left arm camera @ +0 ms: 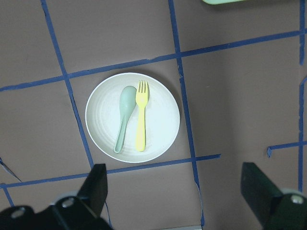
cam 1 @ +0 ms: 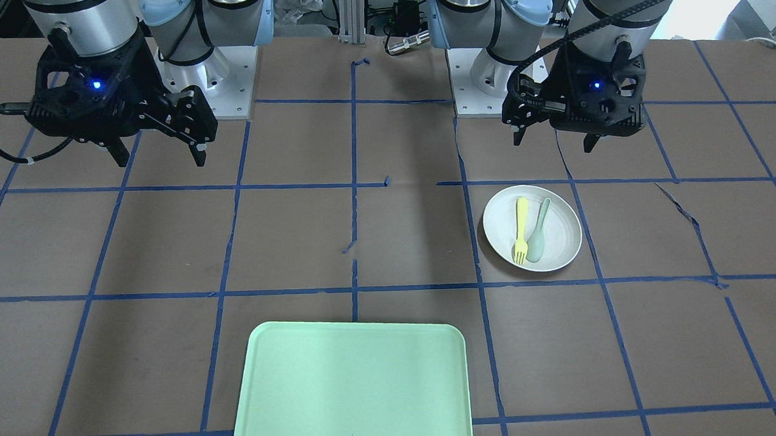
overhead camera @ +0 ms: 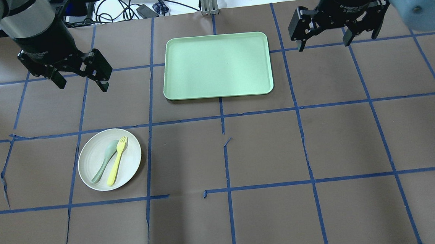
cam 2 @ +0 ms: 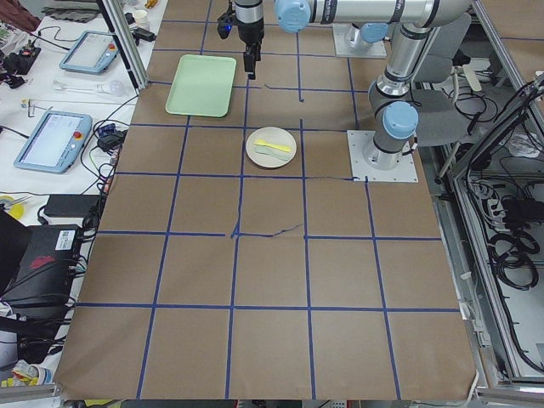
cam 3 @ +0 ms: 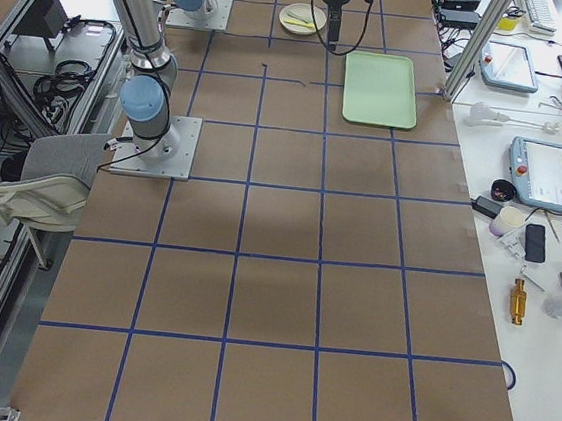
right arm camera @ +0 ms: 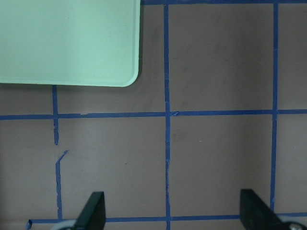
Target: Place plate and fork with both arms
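The off-white round plate point(overhead camera: 130, 161) lies on the brown table on the robot's left side. The pale-yellow fork point(overhead camera: 117, 162) lies on it beside a grey-green spoon point(overhead camera: 104, 161). The front view shows the same plate point(cam 1: 561, 232), fork point(cam 1: 521, 230) and spoon point(cam 1: 538, 233). My left gripper point(overhead camera: 81, 82) hangs open and empty above the table, beyond the plate. Its wrist view looks down on the plate point(left arm camera: 160, 127) and the fork point(left arm camera: 141, 119). My right gripper point(overhead camera: 323, 42) is open and empty at the far right, beside the tray.
A light-green rectangular tray point(overhead camera: 216, 66) lies at the far middle of the table, between the two grippers; its corner shows in the right wrist view point(right arm camera: 67, 40). Blue tape lines grid the brown table. Operator gear lies past the far edge.
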`<state>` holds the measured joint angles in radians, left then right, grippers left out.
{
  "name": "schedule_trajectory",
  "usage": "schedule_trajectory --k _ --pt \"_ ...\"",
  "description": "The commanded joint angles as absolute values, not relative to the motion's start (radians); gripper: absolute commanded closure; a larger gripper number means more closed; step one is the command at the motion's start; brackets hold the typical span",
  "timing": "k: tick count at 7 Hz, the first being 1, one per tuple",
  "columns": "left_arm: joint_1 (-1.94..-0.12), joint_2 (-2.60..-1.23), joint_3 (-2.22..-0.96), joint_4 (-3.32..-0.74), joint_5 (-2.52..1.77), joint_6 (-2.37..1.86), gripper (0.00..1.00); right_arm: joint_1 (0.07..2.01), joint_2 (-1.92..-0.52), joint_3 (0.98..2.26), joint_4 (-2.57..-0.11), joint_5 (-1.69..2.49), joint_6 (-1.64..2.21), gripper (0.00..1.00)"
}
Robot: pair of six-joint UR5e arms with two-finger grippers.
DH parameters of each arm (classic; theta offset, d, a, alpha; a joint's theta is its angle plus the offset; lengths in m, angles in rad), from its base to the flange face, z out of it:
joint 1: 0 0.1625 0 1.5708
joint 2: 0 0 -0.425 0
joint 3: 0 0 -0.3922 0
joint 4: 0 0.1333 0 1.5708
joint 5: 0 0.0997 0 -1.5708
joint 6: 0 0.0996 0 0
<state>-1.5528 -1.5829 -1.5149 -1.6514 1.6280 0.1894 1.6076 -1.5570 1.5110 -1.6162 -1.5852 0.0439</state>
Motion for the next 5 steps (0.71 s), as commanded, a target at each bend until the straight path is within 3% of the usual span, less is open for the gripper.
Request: schedule_trajectory --k 1,5 --pt "-1.555 -1.577 -1.526 -1.654 1.635 0.189 0.0 1.608 -1.557 1.511 -1.617 -1.585 0.044 0.0" --pt "-1.554 -1.577 -1.537 -1.647 1.624 0.183 0.0 1.608 -1.557 1.511 -1.614 -1.585 0.044 0.0"
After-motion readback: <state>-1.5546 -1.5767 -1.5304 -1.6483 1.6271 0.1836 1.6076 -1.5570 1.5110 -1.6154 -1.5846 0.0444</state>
